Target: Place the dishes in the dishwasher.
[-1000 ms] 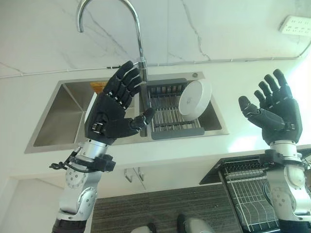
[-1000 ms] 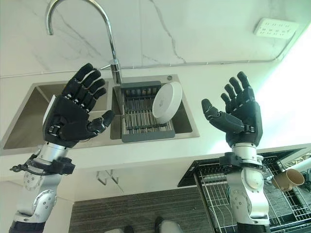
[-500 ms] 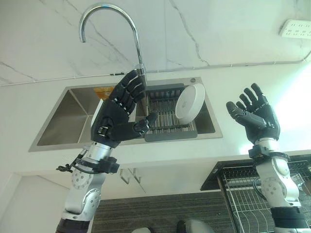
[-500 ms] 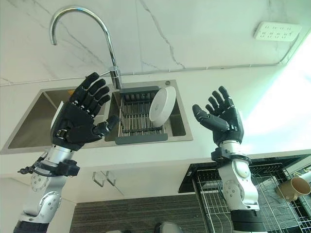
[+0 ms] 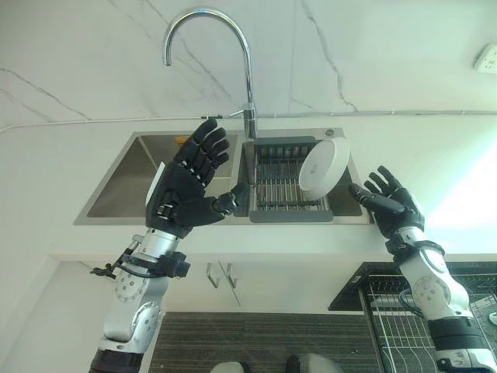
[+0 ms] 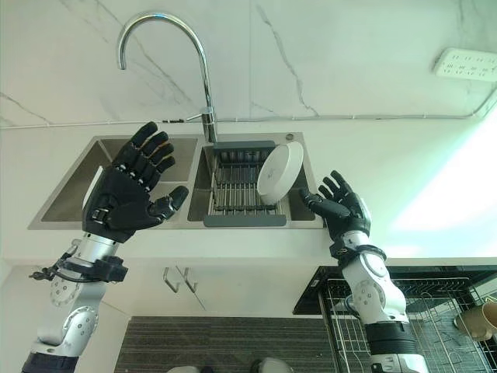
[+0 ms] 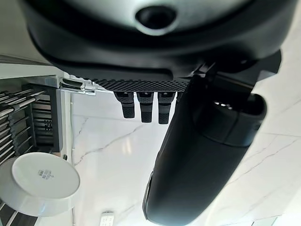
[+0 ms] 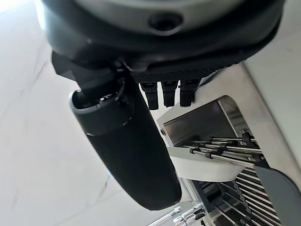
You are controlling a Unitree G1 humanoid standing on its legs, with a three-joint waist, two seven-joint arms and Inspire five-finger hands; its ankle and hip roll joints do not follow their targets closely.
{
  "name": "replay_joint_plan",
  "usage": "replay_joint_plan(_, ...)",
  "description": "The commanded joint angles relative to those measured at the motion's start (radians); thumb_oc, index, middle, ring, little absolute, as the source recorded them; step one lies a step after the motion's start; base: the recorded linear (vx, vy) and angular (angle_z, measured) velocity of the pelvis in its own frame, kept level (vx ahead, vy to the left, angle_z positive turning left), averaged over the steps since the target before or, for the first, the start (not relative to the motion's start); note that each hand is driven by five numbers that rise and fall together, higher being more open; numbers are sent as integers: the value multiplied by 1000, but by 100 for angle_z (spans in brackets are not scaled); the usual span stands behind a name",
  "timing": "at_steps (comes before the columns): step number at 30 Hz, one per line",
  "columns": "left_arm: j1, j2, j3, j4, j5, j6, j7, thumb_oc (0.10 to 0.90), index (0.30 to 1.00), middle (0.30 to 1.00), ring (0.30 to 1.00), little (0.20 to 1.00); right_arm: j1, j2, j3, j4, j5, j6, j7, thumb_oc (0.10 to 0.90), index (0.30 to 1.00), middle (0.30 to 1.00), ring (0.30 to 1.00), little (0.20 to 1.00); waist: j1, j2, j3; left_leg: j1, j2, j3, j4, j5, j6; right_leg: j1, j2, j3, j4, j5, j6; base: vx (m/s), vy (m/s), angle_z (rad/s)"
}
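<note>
The plate [image 5: 323, 165], white and round, leans on edge in the dark drying rack [image 5: 279, 184] that sits in the right half of the sink [image 5: 116, 186], not yet picked up. Over the last second the right hand [image 5: 390, 207] has come down from well above the counter [image 5: 435, 167] and moved in toward the sink; it now hangs just beside the plate's right rim, fingers spread, holding nothing. I judge this to be the reach for the first dish, with the grasp and the carry to the dishwasher rack [image 5: 411, 322] at lower right both to come. The left hand [image 5: 186, 194] is still raised over the sink near the tap [image 5: 233, 70], fingers spread and empty. A small dark mark shows on the plate's underside in the left wrist view, too small to read.
</note>
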Motion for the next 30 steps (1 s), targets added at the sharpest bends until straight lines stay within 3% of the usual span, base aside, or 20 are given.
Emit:
replay_joint_plan(1,-102,26,4,-57,-26,-112,-15,800,900,900,900,900,-158,-42,-28,8,67,-62,16,800,900,900,900,900,10,-45,-47,-8,26,-6,152,20,-37,151,-24,-16,-163,-12,72,0,0,0)
replay_joint_plan(13,-126,36,-16,-48,-25,-108,2,800,900,900,900,900,-216,-41,-1,66,98,-53,7,800,900,900,900,900,20,-42,-40,-22,29,-8,180,23,-40,164,-19,-16,-163,-17,68,0,0,0)
replay_joint_plan(17,-130,38,-20,-46,-23,-112,13,800,900,900,900,900,-241,-48,17,78,72,-77,9,800,900,900,900,900,24,-41,-37,-29,31,-8,191,27,-41,168,-16,-16,-163,-19,64,-15,0,1)
replay_joint_plan(30,-124,40,-15,-41,-34,-123,20,800,900,900,900,900,-301,-82,30,102,41,-70,1,800,900,900,900,900,41,-46,-36,-50,36,-20,214,37,-47,175,-8,-16,-163,-27,58,-20,0,0)
